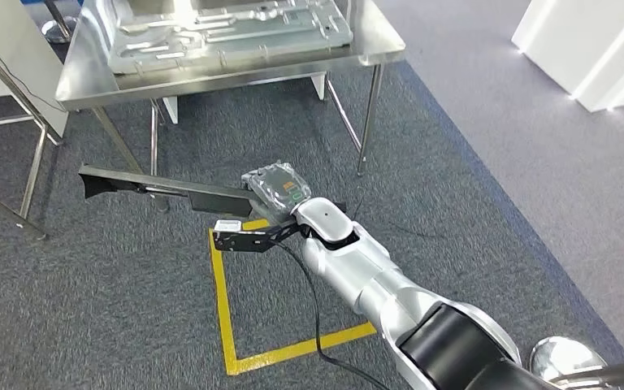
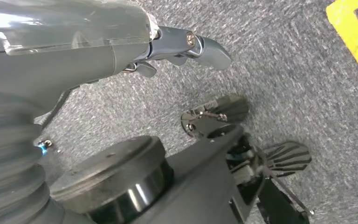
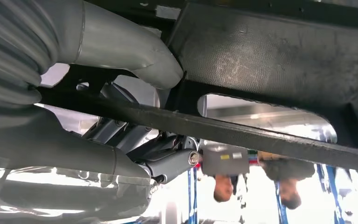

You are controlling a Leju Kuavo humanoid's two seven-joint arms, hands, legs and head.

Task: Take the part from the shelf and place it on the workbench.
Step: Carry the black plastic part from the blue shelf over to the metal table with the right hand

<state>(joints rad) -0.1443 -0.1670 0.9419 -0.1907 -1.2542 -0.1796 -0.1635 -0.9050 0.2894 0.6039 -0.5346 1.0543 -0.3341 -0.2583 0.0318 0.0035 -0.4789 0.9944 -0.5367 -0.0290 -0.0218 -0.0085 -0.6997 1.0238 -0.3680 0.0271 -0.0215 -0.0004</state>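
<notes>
A long black metal part hangs level above the grey carpet, held at its right end by my right hand. In the right wrist view the thumb presses on the part's mesh-textured plate, darker fingers curl on its other side, and its black bar crosses the picture. The steel workbench stands ahead, beyond the part's far tip. My left hand hangs over the carpet with its fingers apart and nothing in it.
A stamped grey metal panel covers much of the workbench top. A yellow tape square marks the carpet below my right arm. A steel frame leg stands at the left, white panels at the far right. Two people stand nearby.
</notes>
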